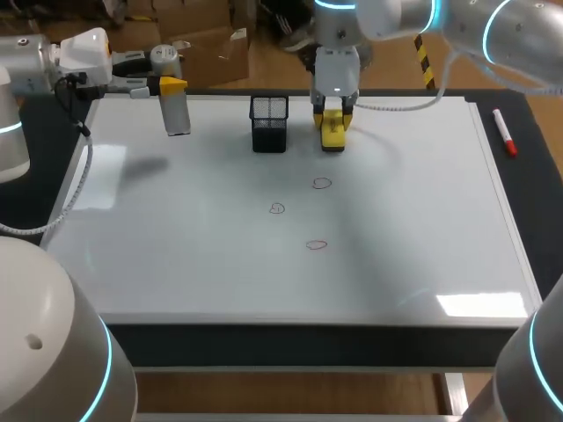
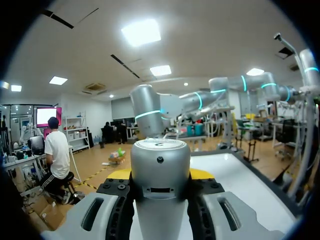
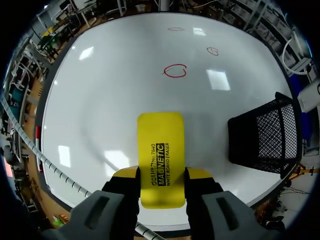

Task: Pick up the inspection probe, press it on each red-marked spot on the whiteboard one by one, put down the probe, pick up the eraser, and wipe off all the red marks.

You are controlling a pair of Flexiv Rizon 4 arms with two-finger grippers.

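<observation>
Three red marks (image 1: 317,245) lie mid-whiteboard (image 1: 176,255). Farther back, the right gripper (image 1: 333,112) clamps the yellow eraser (image 1: 332,134) between both fingers, just beside the black mesh holder (image 1: 269,123). At the far left, the left gripper (image 1: 169,85) pinches the silver probe (image 1: 177,112), which hangs above the board.

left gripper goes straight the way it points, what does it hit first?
Most likely my right arm, dead ahead of the left gripper beyond the probe it clamps. Depth and height are unclear, so it might pass.
</observation>
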